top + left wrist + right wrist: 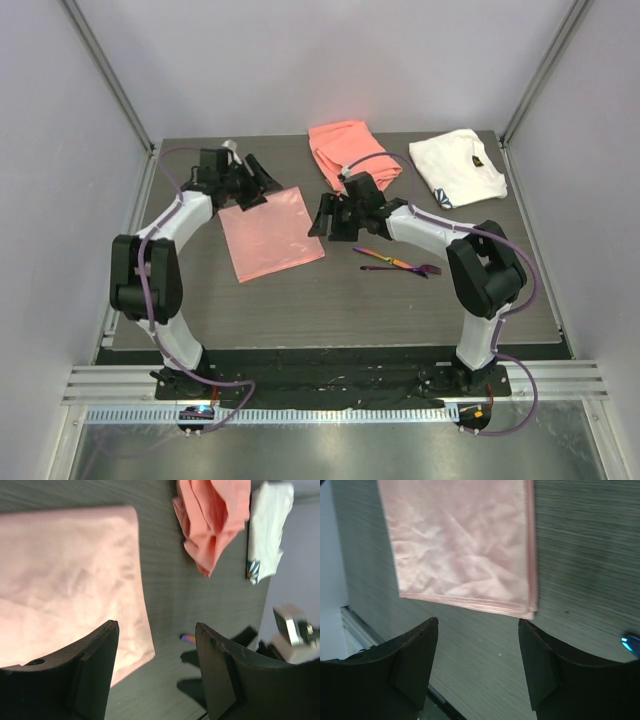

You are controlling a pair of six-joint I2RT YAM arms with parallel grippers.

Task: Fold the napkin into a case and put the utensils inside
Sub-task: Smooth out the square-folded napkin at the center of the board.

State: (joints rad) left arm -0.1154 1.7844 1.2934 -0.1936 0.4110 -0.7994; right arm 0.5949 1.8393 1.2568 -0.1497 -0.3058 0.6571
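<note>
On your left, the left gripper [250, 182] is hovering at the far left corner of the napkin [272, 235]. In the left wrist view its fingers [95, 655] are standing wide apart, with bare table and the napkin's edge showing between them, so it is holding nothing.

The napkin is lying flat on the dark table [330, 310] as a glossy pale-pink square, turned a little askew, with light creases running across it in the right wrist view.

Just beside the napkin's right edge, the right gripper [325, 215] is hanging over the table. You are seeing its fingers [415, 655] spread wide as well. Only wood grain is showing in the gap, and the napkin's near corner is sitting just beyond the fingertips, untouched.

Behind that gripper, the coral-orange cloth [345, 148] is lying bunched at the far edge of the table.

To the right of the right gripper, the utensils [395, 264] are lying together on the bare table, apart from the napkin, their purple sheen catching the light.

Farthest right, the white cloth [458, 165] is lying in the far right corner with a small dark mark on it.
</note>
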